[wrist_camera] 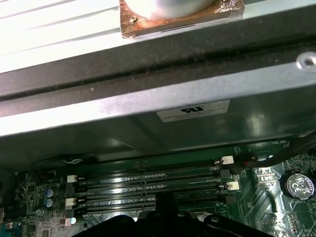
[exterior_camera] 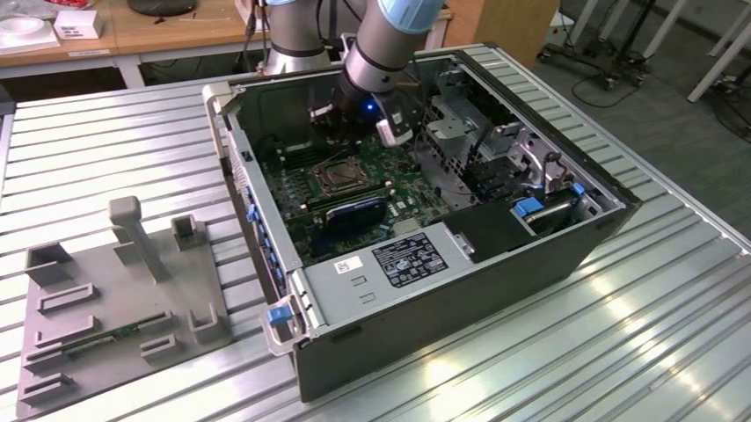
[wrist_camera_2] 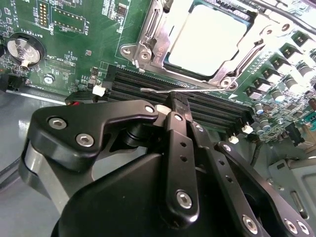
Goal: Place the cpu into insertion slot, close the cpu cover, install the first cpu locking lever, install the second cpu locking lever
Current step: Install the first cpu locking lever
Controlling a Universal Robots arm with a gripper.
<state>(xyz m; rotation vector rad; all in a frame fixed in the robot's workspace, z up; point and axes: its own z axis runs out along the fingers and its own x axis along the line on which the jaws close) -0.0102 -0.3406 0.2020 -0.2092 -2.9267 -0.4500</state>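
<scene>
The cpu [wrist_camera_2: 212,39], a pale square chip, lies flat in the insertion slot [exterior_camera: 340,177] on the green board. Around it, the silvery cpu cover [wrist_camera_2: 148,34] looks folded down, with the chip showing through its window. A thin wire locking lever [wrist_camera_2: 158,90] stretches free across the edge of the black memory slots [wrist_camera_2: 212,106]. My gripper [wrist_camera_2: 178,104] has its black fingers pressed together, and their tip sits right at this lever. I cannot tell whether it touches the lever. In the exterior view the gripper [exterior_camera: 337,132] hangs inside the case, just behind the slot.
The open computer case [exterior_camera: 470,290] lies on a ribbed metal table, and its walls close in around the arm. A coin battery [wrist_camera_2: 23,51] sits on the board. A grey fixture plate [exterior_camera: 118,299] with upright blocks stands at the exterior view's left.
</scene>
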